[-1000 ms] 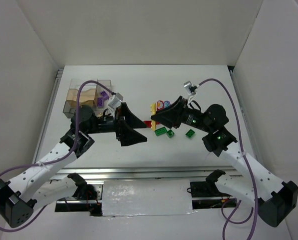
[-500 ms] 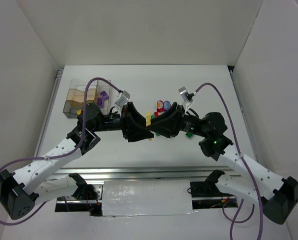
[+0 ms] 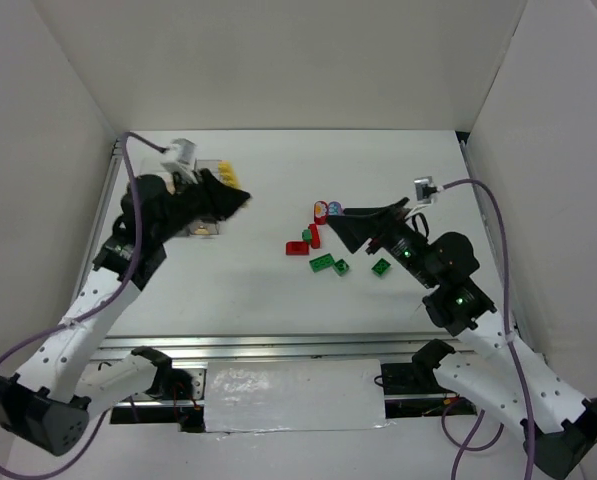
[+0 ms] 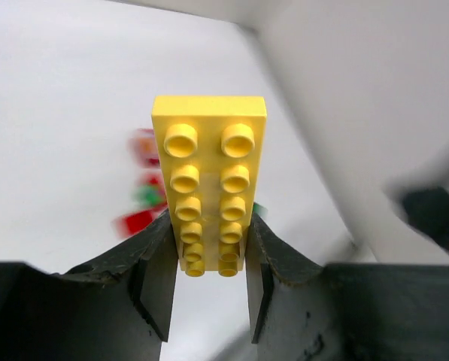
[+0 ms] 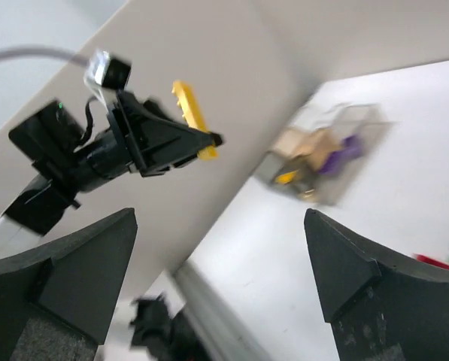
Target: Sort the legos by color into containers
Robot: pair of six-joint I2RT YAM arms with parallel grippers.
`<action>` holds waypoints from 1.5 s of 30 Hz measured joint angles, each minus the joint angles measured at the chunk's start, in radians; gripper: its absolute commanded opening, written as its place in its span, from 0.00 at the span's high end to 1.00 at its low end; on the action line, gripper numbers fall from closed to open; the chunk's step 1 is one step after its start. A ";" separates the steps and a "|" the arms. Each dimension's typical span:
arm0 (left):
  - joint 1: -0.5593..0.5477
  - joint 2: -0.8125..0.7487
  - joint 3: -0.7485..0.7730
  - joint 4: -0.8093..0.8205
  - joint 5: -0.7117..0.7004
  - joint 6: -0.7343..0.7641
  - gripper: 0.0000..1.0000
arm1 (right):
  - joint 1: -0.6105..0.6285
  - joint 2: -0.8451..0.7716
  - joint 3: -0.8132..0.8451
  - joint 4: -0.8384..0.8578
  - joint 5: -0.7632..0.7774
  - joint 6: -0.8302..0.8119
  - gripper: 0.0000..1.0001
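My left gripper [image 4: 209,259] is shut on a long yellow lego [image 4: 209,180], which sticks out past the fingertips. In the top view this gripper [image 3: 234,196] hangs at the back left with the yellow lego [image 3: 229,178], above the clear container [image 3: 204,229], which it mostly hides. My right gripper [image 3: 353,228] stands open and empty just right of the loose legos: red ones [image 3: 298,248], green ones [image 3: 322,263] and a round purple one [image 3: 335,209]. The right wrist view, past its spread fingers [image 5: 74,263], shows the container [image 5: 326,154] holding purple and yellow pieces.
White walls close in the table on the left, back and right. A metal rail [image 3: 278,347] runs along the near edge by the arm bases. A single green lego [image 3: 380,266] lies under the right arm's wrist.
The grippers met mid-table, where the yellow lego passed from right to left. My left gripper carried it back-left over the container; my right gripper opened and drew back to the right.
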 measured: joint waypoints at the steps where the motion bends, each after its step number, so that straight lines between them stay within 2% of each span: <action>1: 0.118 0.015 0.014 -0.055 -0.056 -0.017 1.00 | -0.013 -0.028 0.001 -0.046 0.067 -0.005 0.00; 3: 0.309 0.071 0.024 -0.146 -0.149 -0.051 1.00 | -0.025 -0.065 0.002 -0.132 0.171 -0.013 0.00; 6: 0.503 0.192 0.024 -0.253 -0.255 -0.114 1.00 | -0.026 -0.078 0.003 -0.201 0.232 -0.023 0.00; 8: 0.593 0.297 0.038 -0.304 -0.296 -0.156 1.00 | -0.026 -0.063 0.003 -0.235 0.238 -0.030 0.00; 9: 0.626 0.354 0.055 -0.322 -0.312 -0.176 0.95 | -0.026 -0.056 0.003 -0.243 0.238 -0.033 0.00; 12: 0.685 0.519 0.150 -0.360 -0.335 -0.208 0.93 | -0.026 -0.027 -0.003 -0.266 0.225 -0.045 0.00; 16: 0.710 0.659 0.264 -0.354 -0.333 -0.241 0.84 | -0.026 -0.006 -0.021 -0.279 0.208 -0.058 0.00; 17: 0.715 0.671 0.267 -0.348 -0.331 -0.254 0.79 | -0.026 -0.003 -0.024 -0.279 0.207 -0.060 0.00; 20: 0.722 0.683 0.256 -0.337 -0.322 -0.278 0.71 | -0.026 0.011 -0.026 -0.279 0.200 -0.070 0.00; 22: 0.724 0.692 0.248 -0.322 -0.318 -0.285 0.74 | -0.026 0.020 -0.026 -0.279 0.195 -0.074 0.00; 24: 0.724 0.698 0.232 -0.308 -0.312 -0.290 0.67 | -0.026 0.034 -0.026 -0.278 0.191 -0.077 0.00; 25: 0.725 0.702 0.219 -0.296 -0.307 -0.296 0.55 | -0.026 0.042 -0.026 -0.278 0.189 -0.080 0.00; 28: 0.725 0.715 0.197 -0.282 -0.291 -0.311 0.34 | -0.026 0.065 -0.026 -0.279 0.180 -0.085 0.00; 31: 0.727 0.723 0.190 -0.272 -0.283 -0.323 0.21 | -0.026 0.078 -0.025 -0.278 0.169 -0.089 0.00; 33: 0.732 0.721 0.182 -0.264 -0.282 -0.335 0.16 | -0.026 0.085 -0.025 -0.278 0.166 -0.093 0.00; 38: 0.757 0.698 0.151 -0.257 -0.282 -0.357 0.14 | -0.026 0.114 -0.014 -0.288 0.168 -0.101 0.00; 40: 0.763 0.656 0.131 -0.262 -0.282 -0.352 0.06 | -0.026 0.150 0.013 -0.307 0.178 -0.109 0.00; 42: 0.759 0.590 0.130 -0.292 -0.283 -0.327 0.00 | -0.026 0.235 0.085 -0.371 0.217 -0.121 0.00; 45: 0.709 0.457 0.175 -0.351 -0.287 -0.264 0.00 | -0.030 0.454 0.288 -0.491 0.311 -0.133 0.00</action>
